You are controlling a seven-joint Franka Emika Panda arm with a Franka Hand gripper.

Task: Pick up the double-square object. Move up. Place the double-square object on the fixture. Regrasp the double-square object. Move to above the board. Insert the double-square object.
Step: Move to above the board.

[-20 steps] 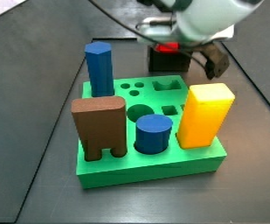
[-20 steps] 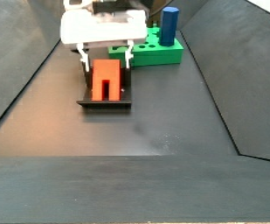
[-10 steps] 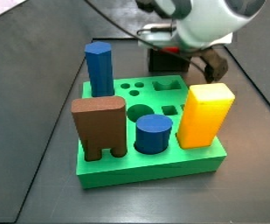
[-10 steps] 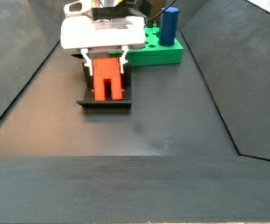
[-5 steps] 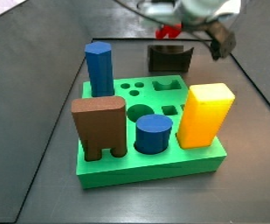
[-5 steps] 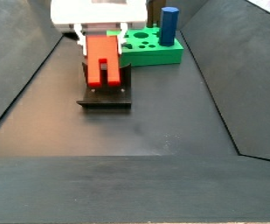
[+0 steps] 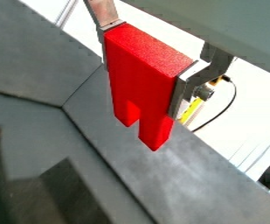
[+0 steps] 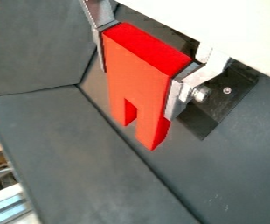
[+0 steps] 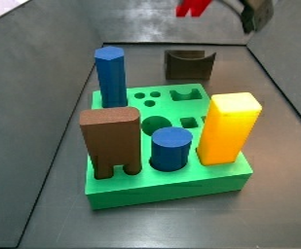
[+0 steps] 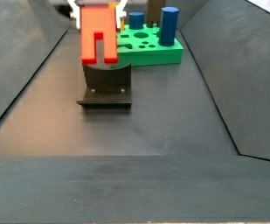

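Observation:
My gripper point(image 7: 145, 59) is shut on the red double-square object point(image 7: 141, 79), held between its silver fingers in both wrist views point(image 8: 137, 79). In a side view the red piece point(image 10: 97, 35) hangs well above the dark fixture point(image 10: 106, 83), clear of it. In a side view only a red corner point(image 9: 193, 8) shows at the top edge, above the fixture point(image 9: 188, 65). The green board point(image 9: 166, 156) lies in front of the fixture, with shaped holes in its top.
On the board stand a blue hexagonal post point(image 9: 110, 76), a blue cylinder point(image 9: 171, 148), a brown legged block point(image 9: 110, 141) and a yellow block point(image 9: 228, 126). Sloped dark walls point(image 10: 26, 79) bound the floor on both sides.
The gripper closed on the red piece lying on the fixture and has lifted it straight up, now high above the fixture and nearly out of one side view.

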